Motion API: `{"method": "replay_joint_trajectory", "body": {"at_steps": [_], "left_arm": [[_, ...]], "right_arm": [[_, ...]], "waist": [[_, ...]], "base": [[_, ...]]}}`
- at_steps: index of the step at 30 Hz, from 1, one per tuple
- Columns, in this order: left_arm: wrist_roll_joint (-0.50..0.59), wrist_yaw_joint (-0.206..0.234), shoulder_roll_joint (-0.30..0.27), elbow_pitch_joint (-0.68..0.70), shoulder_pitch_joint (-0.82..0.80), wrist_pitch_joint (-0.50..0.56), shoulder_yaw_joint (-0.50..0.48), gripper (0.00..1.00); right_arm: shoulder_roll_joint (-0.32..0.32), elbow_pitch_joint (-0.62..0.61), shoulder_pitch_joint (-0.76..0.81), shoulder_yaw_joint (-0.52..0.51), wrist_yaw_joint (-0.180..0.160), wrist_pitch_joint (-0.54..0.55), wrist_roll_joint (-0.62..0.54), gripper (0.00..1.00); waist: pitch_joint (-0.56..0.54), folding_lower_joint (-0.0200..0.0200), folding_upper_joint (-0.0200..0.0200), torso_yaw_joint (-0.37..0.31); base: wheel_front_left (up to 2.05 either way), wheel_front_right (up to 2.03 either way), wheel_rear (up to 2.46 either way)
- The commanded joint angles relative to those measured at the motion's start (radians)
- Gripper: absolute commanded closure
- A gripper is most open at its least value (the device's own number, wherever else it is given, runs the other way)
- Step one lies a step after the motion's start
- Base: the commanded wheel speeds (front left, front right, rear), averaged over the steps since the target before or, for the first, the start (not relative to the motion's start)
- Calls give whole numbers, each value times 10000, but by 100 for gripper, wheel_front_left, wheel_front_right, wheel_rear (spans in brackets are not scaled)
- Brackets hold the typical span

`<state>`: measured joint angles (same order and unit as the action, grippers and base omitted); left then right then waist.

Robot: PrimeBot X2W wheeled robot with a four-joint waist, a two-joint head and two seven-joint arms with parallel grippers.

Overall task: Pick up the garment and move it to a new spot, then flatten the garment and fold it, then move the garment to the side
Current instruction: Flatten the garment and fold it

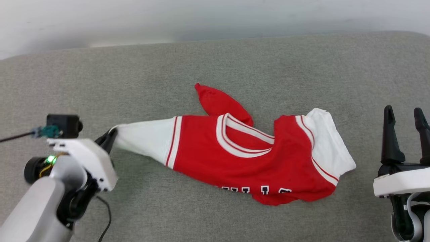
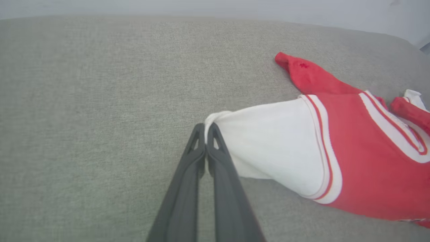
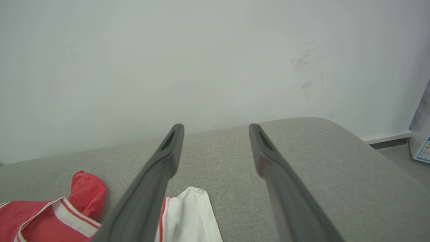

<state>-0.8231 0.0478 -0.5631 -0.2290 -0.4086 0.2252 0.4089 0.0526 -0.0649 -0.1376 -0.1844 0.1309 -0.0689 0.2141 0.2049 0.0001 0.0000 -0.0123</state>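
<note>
The red garment [image 1: 248,161] lies crumpled across the middle of the grey cushion, with its striped neck trim up and black lettering along its near edge. One white sleeve [image 1: 144,139] is stretched out to the left. My left gripper [image 1: 110,136] is shut on that sleeve's tip; in the left wrist view the two fingers [image 2: 205,134] pinch the white cloth [image 2: 268,141]. My right gripper [image 1: 403,116] stands open at the right, apart from the other white sleeve [image 1: 331,141]. Between its fingers [image 3: 216,129] there is nothing, and the garment [image 3: 50,215] lies low on the left.
The grey cushioned surface [image 1: 235,64] spreads wide around the garment, with a pale wall [image 1: 201,16] behind its far edge. A black cable [image 1: 105,215] hangs by my left arm. A box [image 3: 421,134] stands on the floor beyond the cushion's right end.
</note>
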Motion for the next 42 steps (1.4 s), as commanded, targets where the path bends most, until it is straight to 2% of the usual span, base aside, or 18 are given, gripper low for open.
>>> {"method": "replay_joint_trajectory", "body": {"at_steps": [1,6,13,17,18,19,20,25,30,33,37,42], "left_arm": [[-42,98,-71,92,240,-67,-86,100],[-262,693,-435,780,1660,-337,-473,100],[-528,1326,-252,1447,3309,-814,-717,100],[-451,1425,-57,1745,3787,-928,-459,100],[-337,1381,-54,1802,3803,-1001,-379,76],[-254,1293,-24,1868,3750,-1095,-297,7],[-195,1239,36,1904,3665,-1213,-248,0],[538,1010,102,2106,3279,-2637,-399,0],[1478,493,-20,2453,3248,-4431,-426,0],[1868,437,96,2718,3422,-4779,-602,0],[2342,398,274,3119,3628,-4893,-817,0],[2522,250,594,3373,3539,-4918,-1004,0]], "right_arm": [[-20,12,141,3,-3,39,7,0],[-23,74,230,-32,-3,225,-21,0],[-30,165,269,-72,-3,402,-99,0],[-32,259,370,-100,-3,444,-104,0],[-33,292,382,-92,-3,454,-105,0],[-34,325,385,-78,-3,464,-98,0],[-35,360,392,-45,-4,474,-87,0],[-32,398,437,28,-4,589,-110,0],[475,116,466,399,-4,1512,-144,0],[1124,-108,311,879,-4,2837,-49,0],[2242,-263,-279,1456,-5,5150,261,0],[3124,272,-1456,1667,-5,8051,744,0]], "waist": [[-20,-1,0,39],[-8,-1,0,138],[-62,-1,0,143],[-197,-1,0,190],[-237,-1,0,210],[-283,-1,0,228],[-340,-1,0,245],[-681,-1,0,344],[-852,-1,0,508],[-816,-1,0,655],[-583,-1,0,921],[-79,-1,0,1439]], "base": [[0,0,0],[0,0,0],[0,0,0],[0,0,0],[0,0,0],[0,0,0],[0,0,0],[0,0,0],[0,0,0],[0,0,0],[0,0,0],[0,0,0]]}}
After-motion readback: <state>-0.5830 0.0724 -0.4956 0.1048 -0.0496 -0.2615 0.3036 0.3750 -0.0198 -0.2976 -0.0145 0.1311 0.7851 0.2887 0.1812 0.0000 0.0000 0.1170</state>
